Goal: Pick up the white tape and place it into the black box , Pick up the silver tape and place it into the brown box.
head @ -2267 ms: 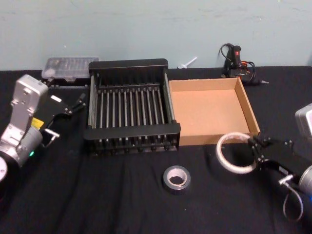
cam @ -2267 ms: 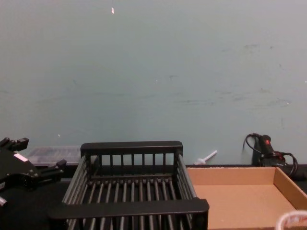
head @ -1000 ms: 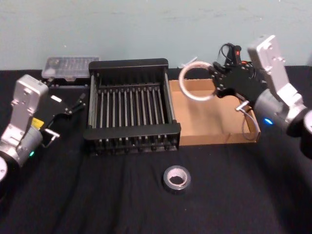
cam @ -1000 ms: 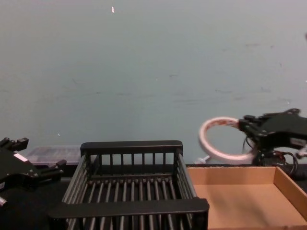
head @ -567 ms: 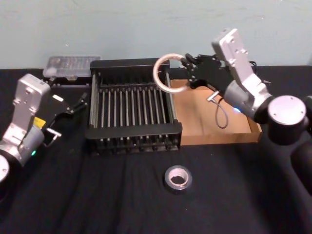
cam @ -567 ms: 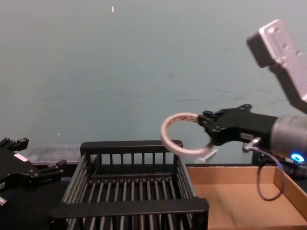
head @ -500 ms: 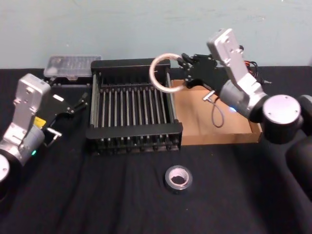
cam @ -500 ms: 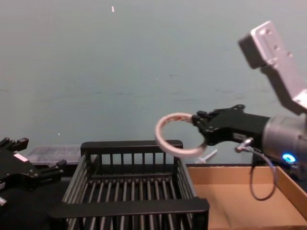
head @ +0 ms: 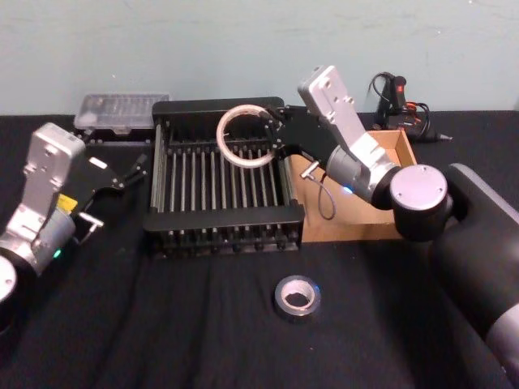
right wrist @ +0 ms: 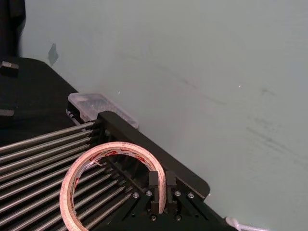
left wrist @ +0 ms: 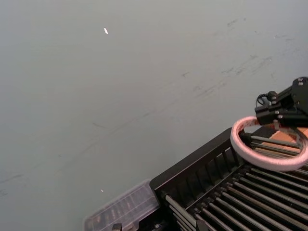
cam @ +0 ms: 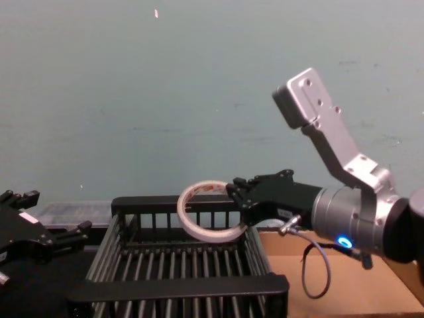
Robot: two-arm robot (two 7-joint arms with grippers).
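My right gripper point(head: 273, 136) is shut on the white tape point(head: 220, 136), a thin whitish ring held tilted above the back right part of the black box point(head: 223, 218). The chest view shows the white tape point(cam: 212, 235) just above the crate's far rim, in the right gripper point(cam: 240, 199). In the right wrist view the fingers point(right wrist: 154, 185) pinch the ring's wall point(right wrist: 72, 173). The silver tape point(head: 282, 306) lies flat on the cloth in front of the boxes. The brown box point(head: 357, 225) sits right of the crate, under my right arm. My left gripper point(head: 130, 170) is parked open left of the crate.
A clear plastic case point(head: 122, 109) lies behind the crate's left corner. A glue gun with cables point(head: 395, 93) lies behind the brown box. A black cloth point(head: 162, 324) covers the table, and a pale wall stands close behind it.
My right gripper carried the white tape left, over the brown box, to above the black box. The left arm stayed still.
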